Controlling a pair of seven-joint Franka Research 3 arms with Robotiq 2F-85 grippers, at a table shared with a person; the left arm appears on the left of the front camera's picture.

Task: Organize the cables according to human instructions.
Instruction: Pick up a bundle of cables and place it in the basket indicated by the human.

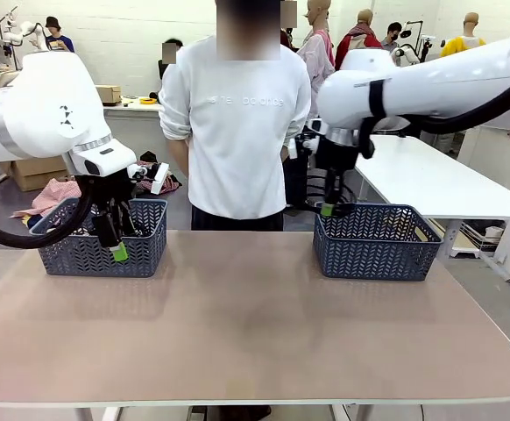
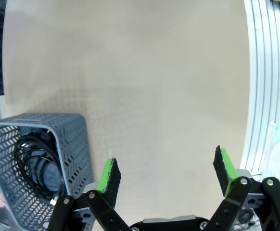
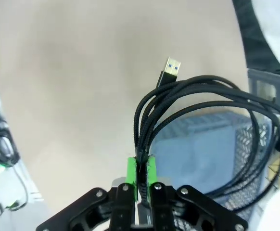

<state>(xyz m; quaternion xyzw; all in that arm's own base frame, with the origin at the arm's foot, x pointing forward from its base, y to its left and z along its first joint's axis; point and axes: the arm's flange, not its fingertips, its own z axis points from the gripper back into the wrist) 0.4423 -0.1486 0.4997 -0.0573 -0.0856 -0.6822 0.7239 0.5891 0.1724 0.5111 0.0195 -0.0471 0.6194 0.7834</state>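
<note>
Grey-blue baskets [image 1: 377, 241] with a chevron cutout pattern; beige table [image 1: 237, 324]; black braided cable [image 3: 197, 120], its plug [image 3: 170, 70] gold with, seemingly, a blue insert; green pads [image 2: 107, 175].

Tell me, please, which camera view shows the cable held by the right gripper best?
The right wrist view: the braided cable loops from the shut right gripper, its USB plug visible. In the front view only a dark bit hangs at the gripper above the basket.

left basket [image 1: 102, 237]: table's [image 1: 237, 333] far left, cables [image 2: 36, 163] inside | right basket [image 1: 378, 241]: far right
</note>
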